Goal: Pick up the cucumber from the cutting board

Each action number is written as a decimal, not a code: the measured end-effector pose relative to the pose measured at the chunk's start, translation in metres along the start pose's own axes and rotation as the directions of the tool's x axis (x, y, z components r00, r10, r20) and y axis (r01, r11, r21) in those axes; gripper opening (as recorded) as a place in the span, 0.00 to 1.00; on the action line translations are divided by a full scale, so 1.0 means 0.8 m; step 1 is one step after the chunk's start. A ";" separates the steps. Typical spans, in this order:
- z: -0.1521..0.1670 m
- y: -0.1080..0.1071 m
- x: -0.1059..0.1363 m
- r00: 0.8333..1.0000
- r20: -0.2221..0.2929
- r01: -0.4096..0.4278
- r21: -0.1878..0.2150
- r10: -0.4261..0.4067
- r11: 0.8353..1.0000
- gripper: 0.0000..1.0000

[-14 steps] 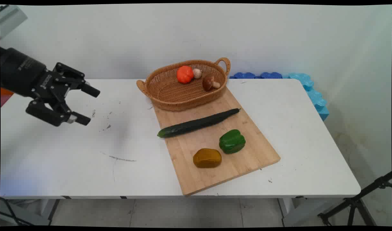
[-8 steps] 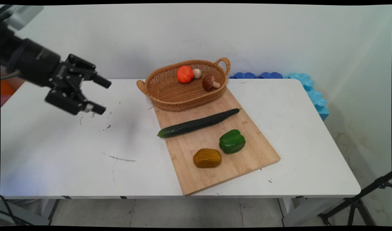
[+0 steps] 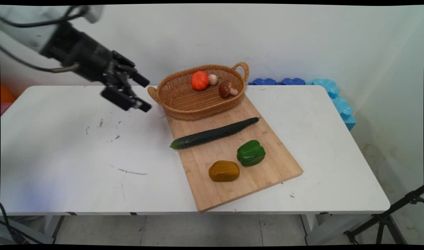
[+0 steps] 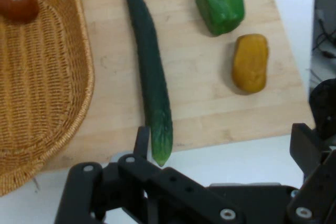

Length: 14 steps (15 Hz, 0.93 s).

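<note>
Hovering open and empty above the white tabletop (image 3: 76, 156), your black pincer (image 3: 137, 93) sits just left of the woven wicker basket (image 3: 184, 100), nearest the long dark-green cucumber (image 3: 213, 133) on the wooden board (image 3: 253, 173).

Change log: we recorded one mover only, the gripper (image 3: 146, 94). Over the three main-view pictures it travelled from the table's (image 3: 76, 156) left edge rightward, ending just beside the basket's (image 3: 198, 100) left handle, raised above the tabletop. Its tilt changed slightly, the fingers (image 3: 140, 79) pointing right and a little downward at the end. We noted that the finger spread remained wide throughout.
</note>
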 end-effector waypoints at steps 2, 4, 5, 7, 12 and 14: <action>0.031 -0.005 0.019 0.999 0.049 0.022 0.023 -0.023 0.999 1.00; 0.056 -0.009 0.032 0.996 0.083 0.035 0.041 -0.039 0.999 1.00; 0.071 -0.011 0.038 0.994 0.101 0.042 0.053 -0.047 0.998 1.00; 0.099 -0.015 0.048 0.989 0.132 0.052 0.072 -0.062 0.996 1.00; 0.193 -0.021 0.073 0.971 0.210 0.093 0.102 -0.113 0.990 1.00; 0.227 -0.022 0.081 0.966 0.227 0.107 0.102 -0.128 0.989 1.00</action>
